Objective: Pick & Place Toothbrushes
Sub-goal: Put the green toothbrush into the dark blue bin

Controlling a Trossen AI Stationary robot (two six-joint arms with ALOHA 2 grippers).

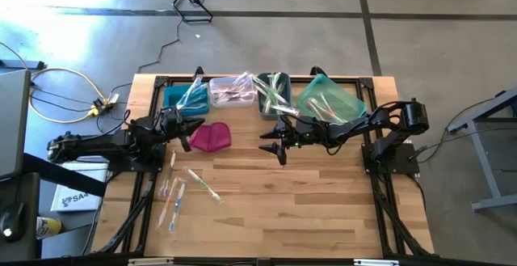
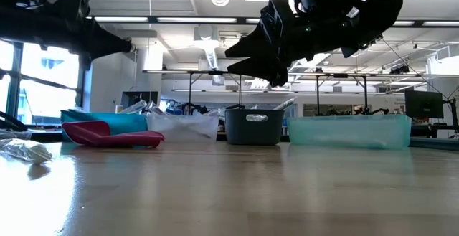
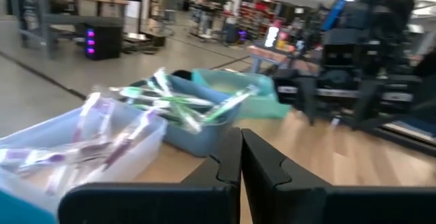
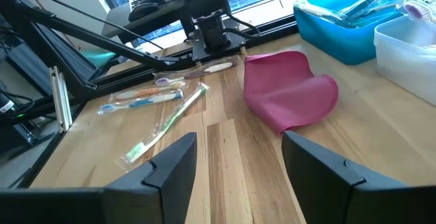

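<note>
The left gripper hangs above the table with its two fingers pressed flat together, nothing between them; just beside its tips lies the magenta pouch, and just beyond it stands the blue bin, with toothbrushes sticking out of it; next along the row are the clear bin, the grey bin and the teal bin, each holding wrapped brushes. The right gripper hovers near the table's middle, fingers part open and empty, the grey bin just behind it; the pouch sits ahead of it, between the two grippers. The loose toothbrushes lie scattered flat on the wood nearer the front edge than the left gripper and off to its side; ahead of the right gripper, a green-handled brush lies closest to its open fingers.
</note>
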